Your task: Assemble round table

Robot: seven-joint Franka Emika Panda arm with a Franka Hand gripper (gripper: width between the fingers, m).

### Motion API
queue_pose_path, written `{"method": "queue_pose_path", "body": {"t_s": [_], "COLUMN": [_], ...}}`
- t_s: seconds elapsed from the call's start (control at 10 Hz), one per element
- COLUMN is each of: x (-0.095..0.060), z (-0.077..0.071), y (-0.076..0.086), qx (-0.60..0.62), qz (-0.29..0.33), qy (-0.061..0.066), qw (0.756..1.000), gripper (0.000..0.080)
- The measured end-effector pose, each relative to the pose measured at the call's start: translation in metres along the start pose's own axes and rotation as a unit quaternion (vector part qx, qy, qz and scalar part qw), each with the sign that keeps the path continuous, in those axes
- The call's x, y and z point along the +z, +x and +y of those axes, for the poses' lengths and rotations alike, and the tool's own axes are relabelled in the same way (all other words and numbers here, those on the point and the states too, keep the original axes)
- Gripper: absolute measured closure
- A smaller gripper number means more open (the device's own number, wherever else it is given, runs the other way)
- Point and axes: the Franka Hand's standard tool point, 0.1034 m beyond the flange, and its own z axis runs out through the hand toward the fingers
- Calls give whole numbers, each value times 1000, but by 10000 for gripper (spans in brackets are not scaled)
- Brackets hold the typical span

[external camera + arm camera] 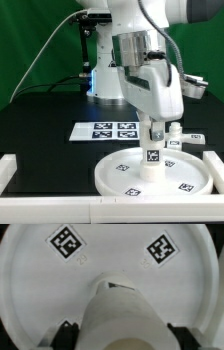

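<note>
White border rail (12, 165) sits at the front edge of the black table (50, 150). Just behind it the round disc (98, 177) lies flat with its rim up and tags on its face; the wrist view shows two of those tags on the disc floor. The post (152, 158) stands upright on the disc near the middle, tag toward the exterior camera. The gripper (152, 142) hangs straight down over the post top. In the wrist view the dark fingers (67, 334) flank the post on both sides, jaws partly apart and very close to it; contact or a thin gap, cannot tell, so a hold is not confirmed. Behind the disc, on the exterior view's right, is a small white tagged piece (176, 135), too small to identify. Farther back the marker board (113, 129) lies flat, near the disc's far rim but apart from it. Beyond that are the arm base (105, 75) and the green backdrop (40, 40).
</note>
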Motion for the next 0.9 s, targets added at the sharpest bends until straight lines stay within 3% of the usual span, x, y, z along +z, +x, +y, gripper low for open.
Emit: {"method": "queue_pose_path", "body": {"t_s": [0.1,0.2,0.3,0.5,0.9], "x": [1,0,0,1,1], "z": [0,0,1,1,2], "y": [0,0,-2,-4,-3], "qx": [-13,-36,-109,-267,-386], "qz": [0,0,-6,-10,-11], "qy": [0,0,-8,-10,-9], "qw": [1000,999,994,964,922], "gripper": [324,179,179,152,150]}}
